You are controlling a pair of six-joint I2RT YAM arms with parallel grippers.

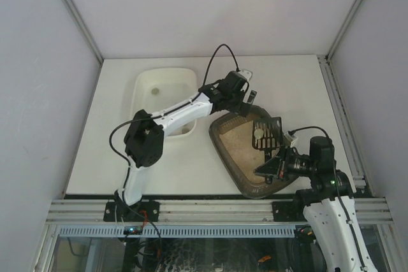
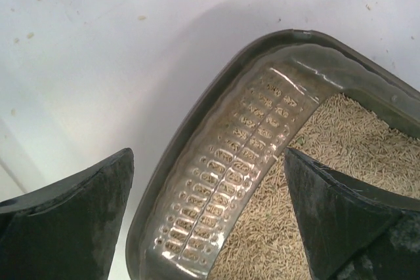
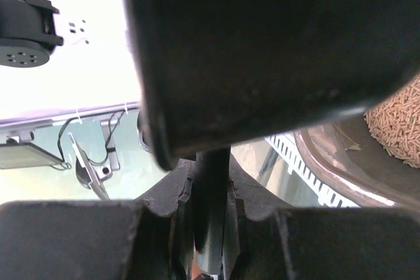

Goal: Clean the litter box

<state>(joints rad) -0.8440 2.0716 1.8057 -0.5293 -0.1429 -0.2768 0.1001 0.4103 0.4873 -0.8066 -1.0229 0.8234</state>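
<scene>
Overhead only: reaching with the left arm over the white tub (image 1: 172, 81), elbow folded, to the far corner of the litter box (image 1: 218, 141). Close up at the left claw (image 2: 209, 162): spread open astride the box's slot-patterned wall, one finger over tan pellets, the other outside. At the right claw (image 1: 273, 167): clamped on the handle of the black scoop (image 1: 266, 133), blade just ahead of the fingers, over the box.

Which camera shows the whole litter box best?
Top external: the whole litter box is visible, outline and litter. Left wrist shows only one corner up close; right wrist shows just part of the rim and some pellets past the scoop.
</scene>
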